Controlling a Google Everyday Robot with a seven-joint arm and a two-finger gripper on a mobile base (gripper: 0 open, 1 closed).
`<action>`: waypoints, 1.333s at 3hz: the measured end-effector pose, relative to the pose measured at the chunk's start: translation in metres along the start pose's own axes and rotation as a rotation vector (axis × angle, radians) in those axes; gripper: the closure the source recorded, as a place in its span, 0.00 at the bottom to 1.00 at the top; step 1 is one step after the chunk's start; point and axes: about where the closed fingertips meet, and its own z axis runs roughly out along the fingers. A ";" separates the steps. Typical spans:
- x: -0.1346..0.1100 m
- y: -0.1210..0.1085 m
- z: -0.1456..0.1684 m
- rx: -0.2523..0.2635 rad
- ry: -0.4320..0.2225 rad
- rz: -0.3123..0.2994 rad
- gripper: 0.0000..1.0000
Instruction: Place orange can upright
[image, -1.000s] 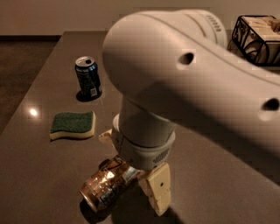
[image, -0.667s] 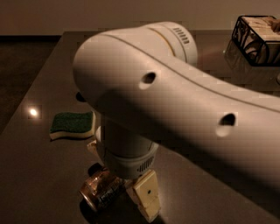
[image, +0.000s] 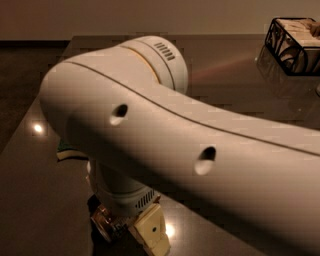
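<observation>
Most of my feed is just the white arm sweeping across from the right (classic), so I only get slivers of everything else. Down at the bottom edge, under the wrist, the gripper sits low over the dark table. The orange can is right there in it, its shiny gold side poking out to the left of the one cream finger I can actually see. The jaws are still wide open around the can, with the far side hidden behind the can and wrist. The can looks tipped over rather than standing, though I can't tell whether it touches the tabletop. Only a thin green strip of the sponge peeks out from behind the arm on the left, further back than the can. In the far corner, top right, a black wire basket sits on the table, well apart from the gripper.
</observation>
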 end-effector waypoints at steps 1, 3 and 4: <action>-0.007 -0.001 0.003 -0.012 0.014 0.002 0.20; 0.000 -0.011 0.001 -0.045 -0.021 0.038 0.65; 0.019 -0.023 -0.012 -0.063 -0.122 0.096 0.88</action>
